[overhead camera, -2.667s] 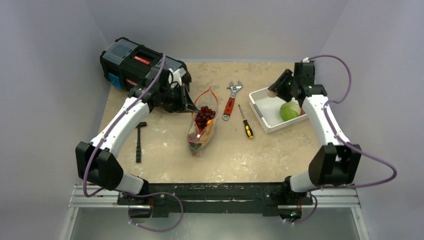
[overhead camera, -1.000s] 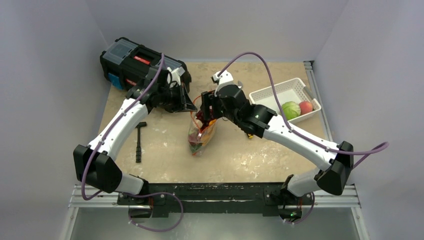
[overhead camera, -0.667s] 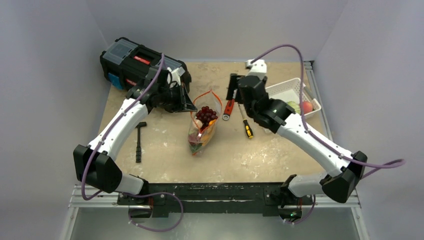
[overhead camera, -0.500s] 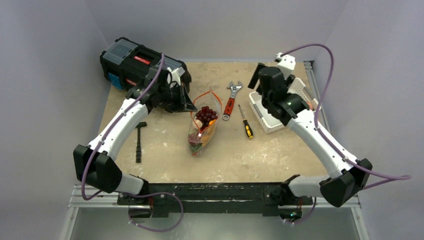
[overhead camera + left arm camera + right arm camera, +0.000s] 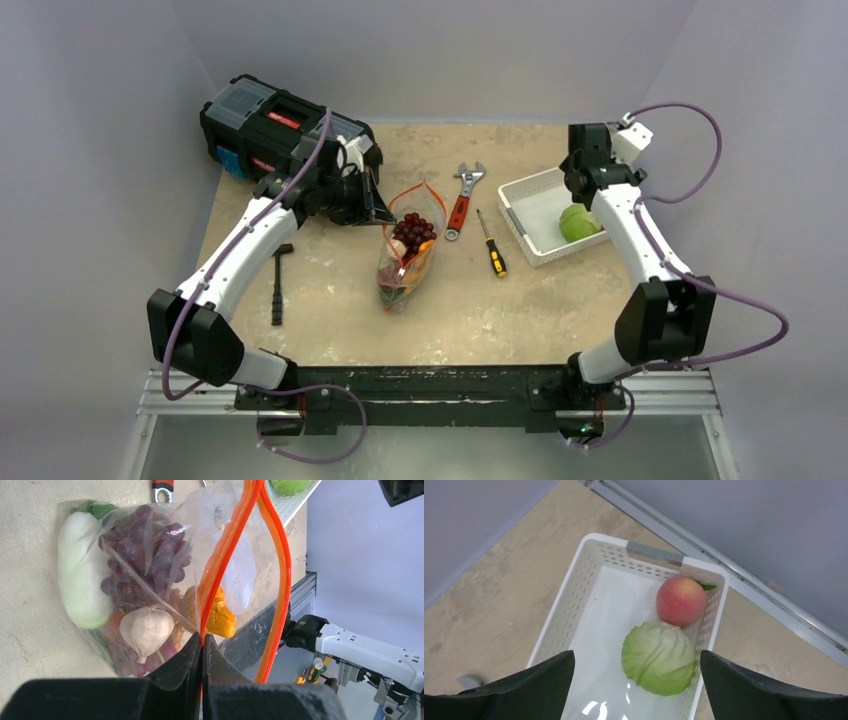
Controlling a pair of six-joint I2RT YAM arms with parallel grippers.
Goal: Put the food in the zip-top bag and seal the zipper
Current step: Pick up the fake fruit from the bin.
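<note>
The clear zip-top bag [image 5: 405,255] lies mid-table with its mouth held up. My left gripper [image 5: 202,641] is shut on the near side of the red-orange zipper [image 5: 225,555]; the far side arcs free. Inside the bag are purple grapes [image 5: 150,555], a white-green radish [image 5: 80,580], a pale bulb [image 5: 147,627] and an orange piece [image 5: 220,617]. My right gripper [image 5: 636,653] hangs open and holds nothing. It is above the white basket [image 5: 574,595], which holds the green cabbage [image 5: 658,657] and the pink-red fruit [image 5: 681,601].
A red-handled wrench [image 5: 461,200] and a yellow-black screwdriver [image 5: 491,245] lie between bag and basket [image 5: 530,215]. A black toolbox [image 5: 280,125] stands at the back left. A black tool [image 5: 279,280] lies left of the bag.
My right arm swung from the bag's mouth across the tools to above the basket, its jaws widening. The left gripper kept hold of the zipper and stayed put.
</note>
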